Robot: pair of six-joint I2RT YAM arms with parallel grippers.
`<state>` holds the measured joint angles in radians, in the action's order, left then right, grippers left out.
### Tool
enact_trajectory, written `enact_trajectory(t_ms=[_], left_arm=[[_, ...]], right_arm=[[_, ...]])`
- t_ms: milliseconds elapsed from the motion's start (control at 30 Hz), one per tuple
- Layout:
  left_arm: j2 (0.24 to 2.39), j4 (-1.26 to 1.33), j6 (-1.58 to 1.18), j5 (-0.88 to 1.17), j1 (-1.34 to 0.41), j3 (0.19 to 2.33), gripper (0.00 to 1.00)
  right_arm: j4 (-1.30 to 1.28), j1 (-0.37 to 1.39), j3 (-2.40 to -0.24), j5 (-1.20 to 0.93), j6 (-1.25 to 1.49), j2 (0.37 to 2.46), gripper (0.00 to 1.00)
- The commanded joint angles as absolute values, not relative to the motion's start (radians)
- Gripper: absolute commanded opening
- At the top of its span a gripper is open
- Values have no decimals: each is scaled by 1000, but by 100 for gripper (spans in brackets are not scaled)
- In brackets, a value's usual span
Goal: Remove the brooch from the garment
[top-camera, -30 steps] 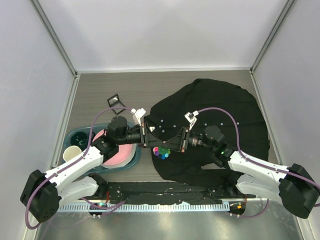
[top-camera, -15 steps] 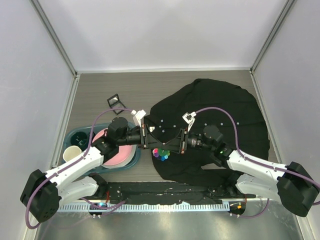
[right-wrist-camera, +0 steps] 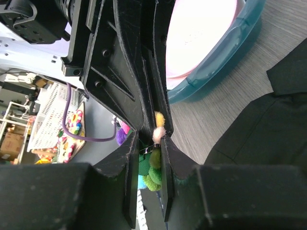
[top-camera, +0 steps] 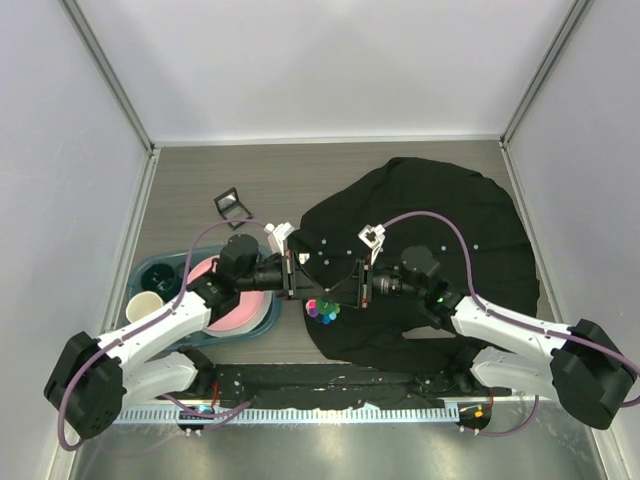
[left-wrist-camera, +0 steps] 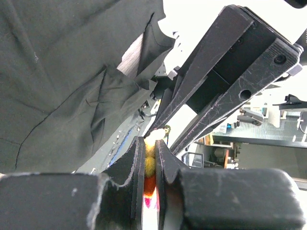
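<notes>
The brooch, a small flower of coloured petals, hangs at the left edge of the black garment, between my two grippers. My left gripper comes from the left and is shut on its yellow and red petals. My right gripper comes from the right and is shut on its green petals and metal clasp. The fingertips of both grippers nearly touch. Black cloth fills the left of the left wrist view and the right of the right wrist view. Whether the pin is still in the cloth is hidden.
A blue tray with a pink plate lies left of the brooch. A dark green bowl and a cream cup stand further left. A small black frame stands behind them. A black strip runs along the near edge.
The right wrist has moved a little to the left and back. Both grippers stay shut on the brooch, which has barely moved.
</notes>
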<state>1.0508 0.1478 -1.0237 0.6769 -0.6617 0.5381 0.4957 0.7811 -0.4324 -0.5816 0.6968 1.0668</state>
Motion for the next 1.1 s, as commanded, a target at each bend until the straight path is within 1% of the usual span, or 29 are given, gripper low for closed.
enact_trajectory(t_ms=[0,133,333,500,667,733,833,933,1033,1067], left_arm=[[1074,351,-1111,721,-676,569,0],[1081,389,-1138,730,-676,560,0],[1111,495,-1209,729,-676,534,0],[1117,528,-1232,716,-677,514,0],[1121,531,-1232,716,-676,505,0],[1123,531,-1230,715,-676,500,0],[1118,532,-1227,713,-676,492,0],[1109,529,-1226,710,-676,482,0],[1094,515,-1218,703,-676,480,0],[1091,509,-1215,703,-675,482,0]], right_arm=[[434,821,-502,-572,549,1054,2],[448,839,-500,-502,561,1031,2],[659,929,-468,-408,701,1065,1],[794,960,-394,-220,788,1054,1],[799,960,-379,-124,876,1040,1],[770,960,-403,-130,926,1051,6],[741,959,-425,-155,974,1065,8],[729,950,-419,-178,1003,1049,12],[677,933,-411,-202,1006,1006,20],[660,930,-408,-207,1006,993,26]])
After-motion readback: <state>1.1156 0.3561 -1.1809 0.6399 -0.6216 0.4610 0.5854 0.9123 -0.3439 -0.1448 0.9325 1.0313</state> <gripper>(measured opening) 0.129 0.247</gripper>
